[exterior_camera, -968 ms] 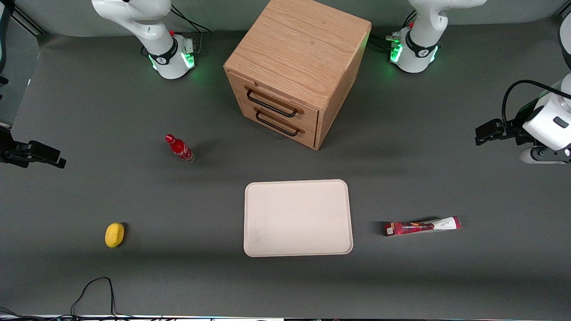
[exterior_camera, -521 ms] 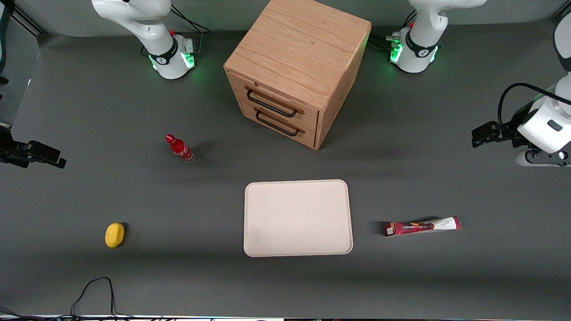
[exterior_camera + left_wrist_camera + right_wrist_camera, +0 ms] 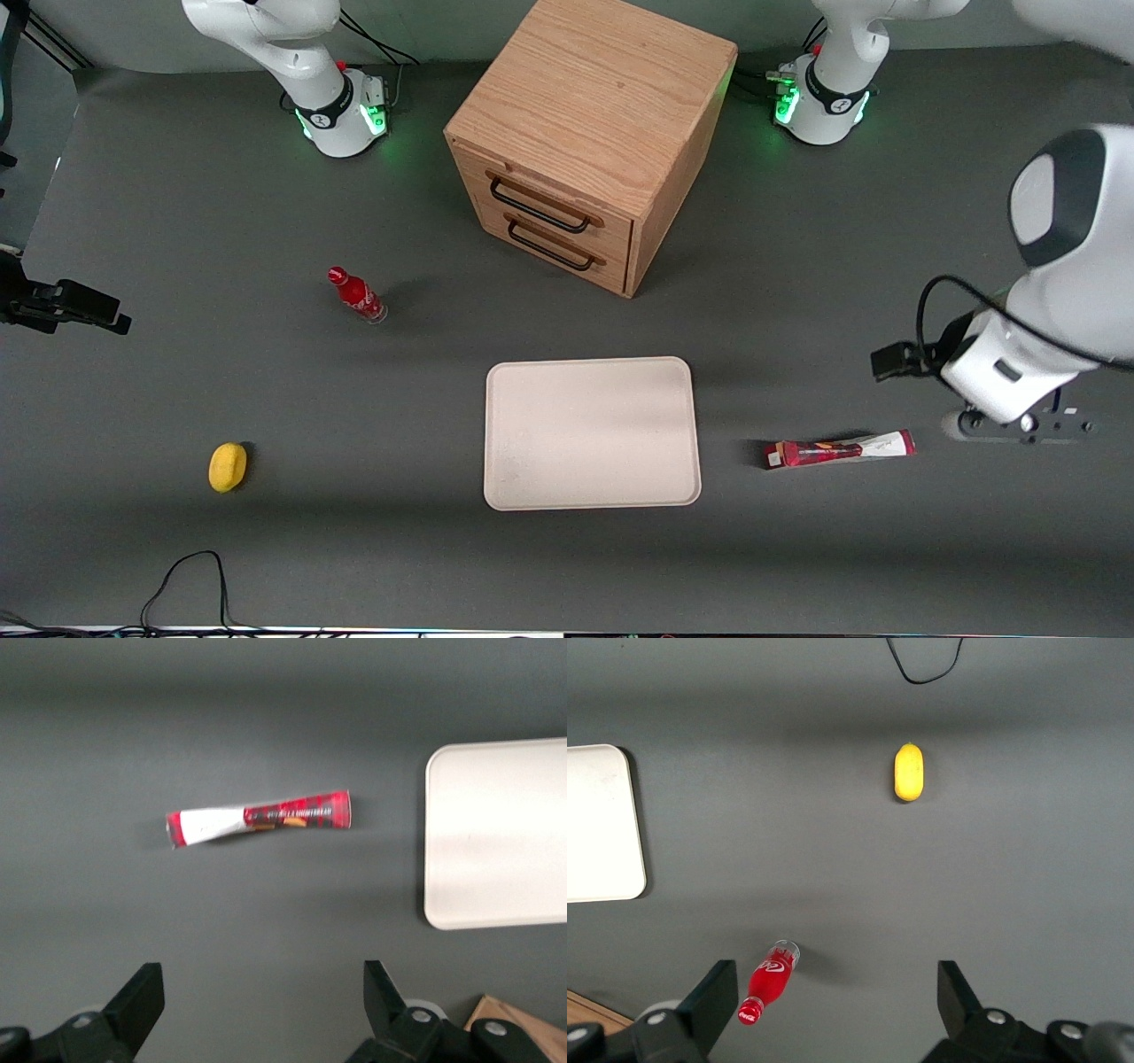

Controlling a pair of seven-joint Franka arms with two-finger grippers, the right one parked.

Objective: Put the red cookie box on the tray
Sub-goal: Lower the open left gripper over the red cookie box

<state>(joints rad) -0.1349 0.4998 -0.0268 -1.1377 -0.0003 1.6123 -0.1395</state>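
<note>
2 black fingers [image 3: 142, 1001] of the left arm's gripper [image 3: 261, 1010] stand spread wide apart with nothing between them, hanging above the dark grey bench [image 3: 159, 221]. Seen from the front, the gripper [image 3: 1014, 427] sits above the bench toward the working arm's end, just past the white end of the long, flat, dark red cardboard cookie box [image 3: 840, 449], and does not touch it.

The red cookie box [image 3: 260, 817] lies flat on the bench beside the flat, rectangular cream-beige tray [image 3: 592, 433] with rounded corners, toward the working arm's end from it, with a clear strip of bench between them. Its red end points at the tray [image 3: 496, 833] and its white end points away.

1 light wooden cabinet [image 3: 589, 142] with 2 black-handled drawers stands farther from the front camera than the tray. 1 small red bottle [image 3: 356, 295] stands upright toward the parked arm's end from the tray, and 1 small yellow oval object [image 3: 228, 466] lies farther out still, level with the tray.
</note>
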